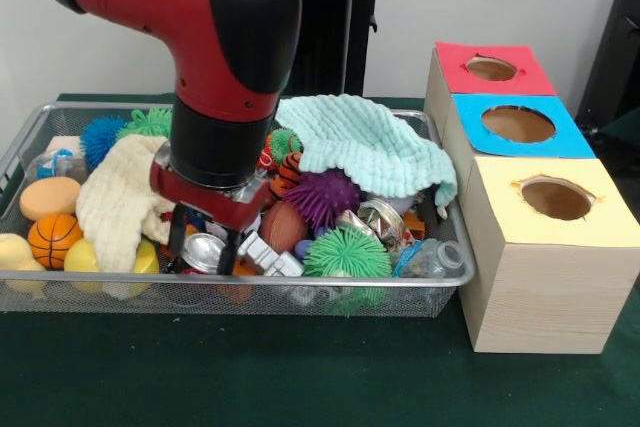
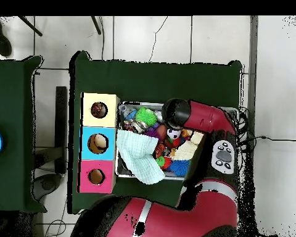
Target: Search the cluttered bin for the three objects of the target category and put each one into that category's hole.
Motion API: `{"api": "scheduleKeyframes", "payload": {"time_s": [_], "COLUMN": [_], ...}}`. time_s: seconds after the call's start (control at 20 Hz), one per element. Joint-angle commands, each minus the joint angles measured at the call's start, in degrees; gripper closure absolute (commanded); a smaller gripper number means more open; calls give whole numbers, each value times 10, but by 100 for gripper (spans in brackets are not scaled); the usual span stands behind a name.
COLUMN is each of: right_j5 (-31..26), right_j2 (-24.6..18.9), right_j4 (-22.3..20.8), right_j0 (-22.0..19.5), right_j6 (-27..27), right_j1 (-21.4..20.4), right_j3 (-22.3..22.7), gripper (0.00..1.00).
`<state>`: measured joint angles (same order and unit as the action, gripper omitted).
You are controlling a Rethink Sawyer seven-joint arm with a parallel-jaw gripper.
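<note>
The red and black arm reaches down into the silver wire-mesh bin (image 1: pixel 30 137) at the left of the front view, and its black claw (image 1: pixel 207 243) hangs low among the clutter with its two fingers apart, straddling a crushed silver metal can (image 1: pixel 205 252) that lies directly under and between them; whether the fingers touch the can I cannot tell. Just right of the claw lie a brown toy football (image 1: pixel 284 225), a purple spiky ball (image 1: pixel 322 196) and a green spiky ball (image 1: pixel 346 252); a cream waffle-knit cloth (image 1: pixel 115 202) is to its left, with an orange toy basketball (image 1: pixel 54 238) further left. A mint green knitted cloth (image 1: pixel 365 142) drapes over the bin's upper right corner. At the right of the frame, on the dark green desk (image 1: pixel 300 377), stands a wooden box with three round holes, topped red (image 1: pixel 530 72), blue (image 1: pixel 560 142) and yellow (image 1: pixel 600 187). The overhead view hides the claw under the arm's wrist, but shows the mint cloth (image 2: pixel 138 157) hanging over the bin's edge beside the box, and something inside the blue hole (image 2: pixel 97 143).
</note>
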<state>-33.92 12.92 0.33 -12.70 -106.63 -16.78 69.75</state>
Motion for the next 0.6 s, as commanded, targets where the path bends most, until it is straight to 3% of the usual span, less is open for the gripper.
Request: {"api": "scheduleKeyframes", "payload": {"time_s": [0.05, 0.6], "right_j5": [1, -3], "right_j2": [-79, -77], "right_j4": [-12, 5], "right_j0": [14, 35], "right_j6": [-17, -51], "right_j1": [-19, -34], "right_j3": [82, 107], "gripper": [0, 0]}}
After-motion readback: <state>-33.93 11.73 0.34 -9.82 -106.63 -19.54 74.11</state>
